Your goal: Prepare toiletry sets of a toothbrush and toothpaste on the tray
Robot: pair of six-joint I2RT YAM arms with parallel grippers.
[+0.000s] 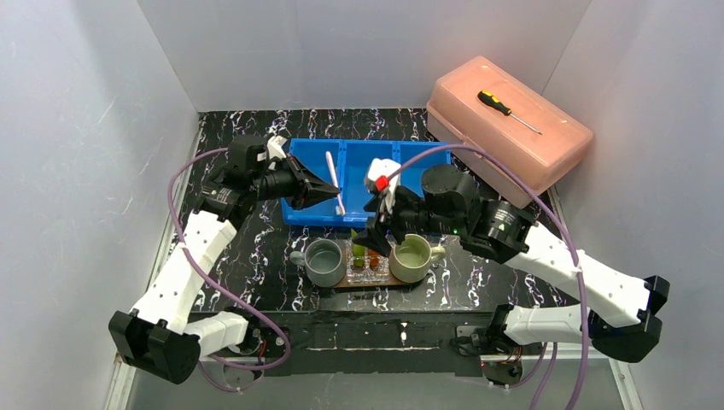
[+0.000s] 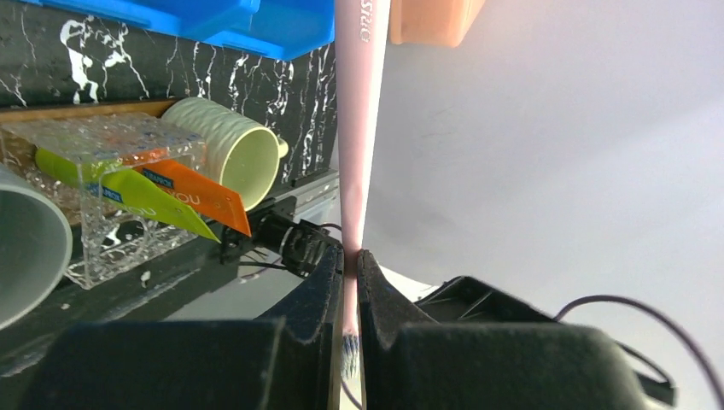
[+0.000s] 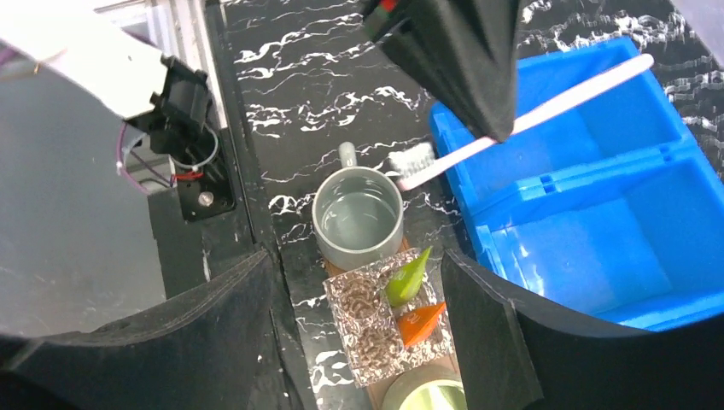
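Clamping my left pincer (image 2: 350,265) on the toothbrush (image 2: 360,128) just behind its bristles, I am holding it in air near the grey mug (image 3: 357,218). It is seeming light, stiff, smooth, so gripping mid-handle would be steadier. My right pincer (image 3: 357,265) is hanging apart.

Blue bin (image 1: 354,175) by the left jaws; clear holder (image 1: 369,268) below the right jaws; salmon box (image 1: 546,152) with screwdriver (image 1: 510,113) beyond them

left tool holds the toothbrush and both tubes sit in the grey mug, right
No. The left tool holds the toothbrush, but the orange tube and green tube stand in the clear holder beside the grey mug; the right wrist view shows it.
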